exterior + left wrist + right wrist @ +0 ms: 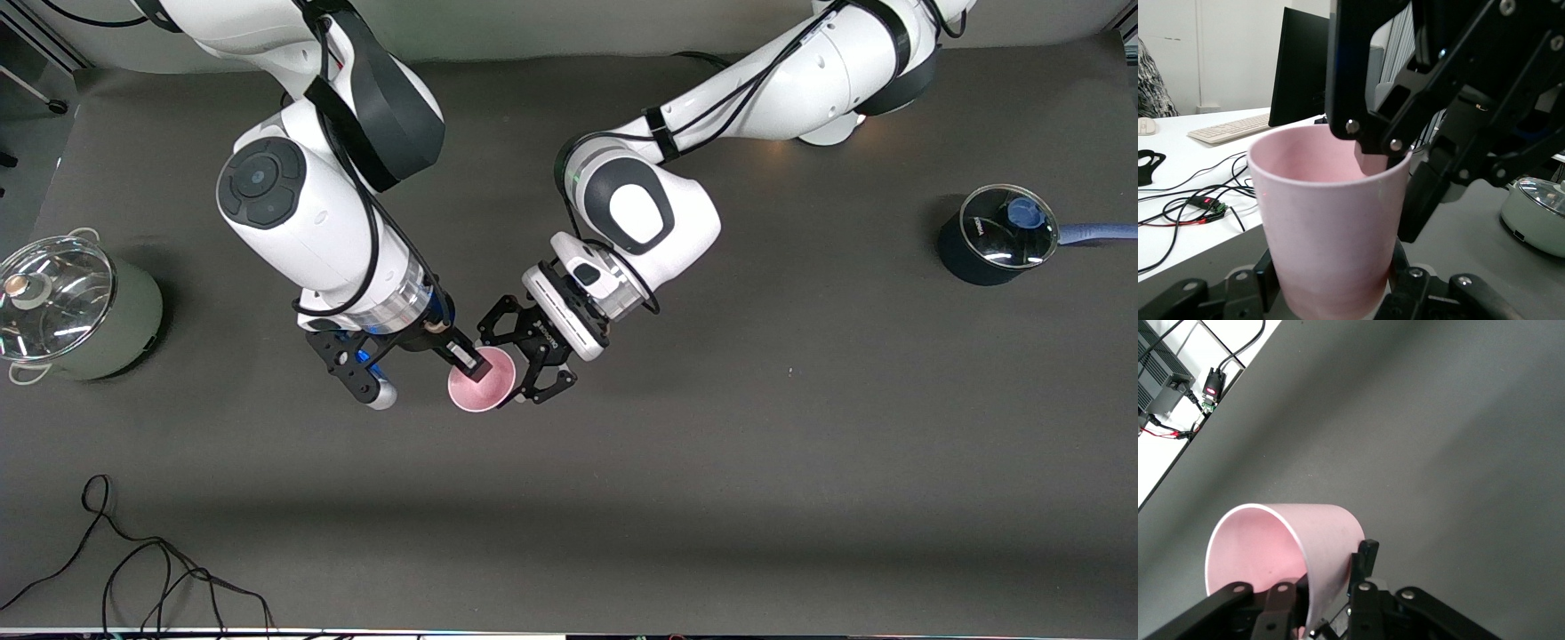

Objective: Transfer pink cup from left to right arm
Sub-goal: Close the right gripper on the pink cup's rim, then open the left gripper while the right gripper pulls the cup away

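The pink cup (pixel 482 380) is up in the air over the middle of the table, its mouth turned toward the front camera. My left gripper (pixel 516 369) is shut on its lower body; in the left wrist view the cup (pixel 1331 213) sits between the jaws of the left gripper (pixel 1331 297). My right gripper (pixel 474 362) is closing on the cup's rim wall, one finger inside and one outside. The right wrist view shows the wall of the cup (pixel 1331 533) between the fingers of the right gripper (pixel 1335 577). The right gripper also shows in the left wrist view (pixel 1378 143).
A pale green pot with a glass lid (pixel 67 307) stands at the right arm's end of the table. A dark pot with a glass lid and blue handle (pixel 1000 233) stands at the left arm's end. Loose cables (pixel 133 569) lie near the front edge.
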Available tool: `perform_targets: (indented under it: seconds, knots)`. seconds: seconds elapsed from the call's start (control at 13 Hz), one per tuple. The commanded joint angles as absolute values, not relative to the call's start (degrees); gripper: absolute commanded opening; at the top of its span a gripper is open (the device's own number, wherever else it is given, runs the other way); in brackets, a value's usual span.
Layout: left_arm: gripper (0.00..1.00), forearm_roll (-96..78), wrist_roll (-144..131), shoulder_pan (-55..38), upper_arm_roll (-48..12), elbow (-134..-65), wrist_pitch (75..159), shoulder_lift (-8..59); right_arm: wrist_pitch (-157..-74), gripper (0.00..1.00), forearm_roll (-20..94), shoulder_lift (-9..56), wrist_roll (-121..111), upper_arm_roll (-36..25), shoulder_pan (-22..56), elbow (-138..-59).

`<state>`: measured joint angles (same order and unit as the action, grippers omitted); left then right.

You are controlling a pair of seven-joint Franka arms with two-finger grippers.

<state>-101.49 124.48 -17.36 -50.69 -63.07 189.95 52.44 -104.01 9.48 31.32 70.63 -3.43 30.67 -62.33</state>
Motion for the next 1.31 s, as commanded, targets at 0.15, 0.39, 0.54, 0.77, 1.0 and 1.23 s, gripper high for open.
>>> perform_targets:
  seconds: [0.15, 0.39, 0.54, 0.77, 1.0, 1.23]
  knots:
    - [0.00, -102.92, 124.45, -18.19, -49.66, -61.87, 191.16, 51.68, -102.75, 0.00, 9.84, 31.03, 70.84, -3.87, 30.41, -61.61]
    - [0.04, -102.92, 124.45, -18.19, -49.66, -61.87, 191.16, 51.68, -99.41, 0.00, 13.26, 30.94, 70.75, -3.87, 27.96, -61.09]
    - [0.29, -102.92, 124.45, -18.19, -49.66, -61.79, 191.16, 51.68, -99.40, 0.00, 12.92, 30.85, 69.44, -3.69, 27.77, -61.08]
    - [0.47, -102.92, 124.45, -18.19, -49.66, -61.79, 191.16, 51.68, -99.40, 0.00, 12.57, 30.85, 68.65, -3.69, 27.77, -61.26]
    - [0.81, -102.83, 122.87, -18.19, -49.66, -61.79, 191.16, 51.59, -99.40, 0.00, 12.31, 30.85, 68.29, -3.60, 27.86, -61.17]
    - [0.98, -102.92, 122.78, -18.11, -49.66, -61.87, 191.16, 51.59, -99.40, 0.00, 12.04, 30.76, 68.12, -3.60, 27.77, -61.17]
